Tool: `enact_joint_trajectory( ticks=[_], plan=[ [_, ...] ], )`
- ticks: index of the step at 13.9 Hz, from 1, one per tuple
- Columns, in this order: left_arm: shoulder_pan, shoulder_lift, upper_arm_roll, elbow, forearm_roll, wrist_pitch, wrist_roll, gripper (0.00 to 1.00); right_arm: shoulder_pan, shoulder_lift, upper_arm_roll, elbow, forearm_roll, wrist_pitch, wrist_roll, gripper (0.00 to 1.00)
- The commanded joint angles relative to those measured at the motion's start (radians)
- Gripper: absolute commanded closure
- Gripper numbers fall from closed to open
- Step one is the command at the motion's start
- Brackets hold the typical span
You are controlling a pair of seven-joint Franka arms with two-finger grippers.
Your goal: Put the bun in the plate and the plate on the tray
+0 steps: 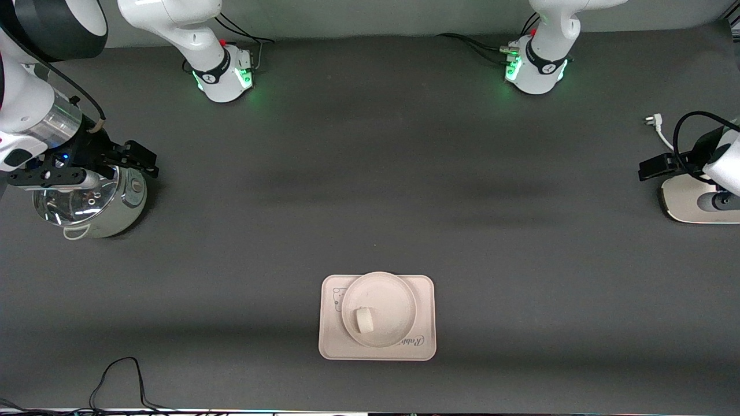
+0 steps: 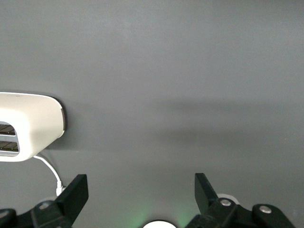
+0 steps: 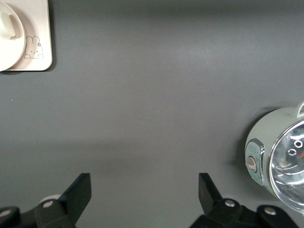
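The white bun [image 1: 365, 319] lies in the round cream plate [image 1: 399, 294]. The plate rests on the rectangular printed tray [image 1: 425, 326], which sits near the table's front edge, midway between the arms. My right gripper [image 1: 139, 157] is open and empty, up at the right arm's end of the table over a green pot [image 1: 110, 211]. My left gripper [image 1: 652, 167] is open and empty at the left arm's end, beside a white appliance [image 1: 691, 202]. The right wrist view shows its own open gripper [image 3: 145, 183], the tray [image 3: 40, 28], the plate [image 3: 16, 45] and the bun [image 3: 5, 23]. The left wrist view shows its open gripper [image 2: 141, 183], the white appliance and its cable.
The green pot has a glass lid and also shows in the right wrist view [image 3: 280, 161]. The white appliance [image 2: 28, 126] has a white cable [image 2: 50, 171] and a plug [image 1: 653, 121]. A black cable [image 1: 121, 375] lies at the front edge.
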Motion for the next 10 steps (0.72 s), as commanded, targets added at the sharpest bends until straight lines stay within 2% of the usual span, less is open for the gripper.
enact_joint_trajectory(
  ticks=[1,10],
  plan=[
    [-0.001,-0.025,-0.002,-0.021,-0.012,-0.013,0.004,0.0,0.005,0.009,-0.002,0.011,-0.008,0.007,0.022,0.0],
    [-0.002,-0.019,-0.002,0.012,-0.012,-0.03,0.002,0.0,0.005,0.017,-0.002,0.01,-0.008,0.013,0.022,0.0]
  ],
)
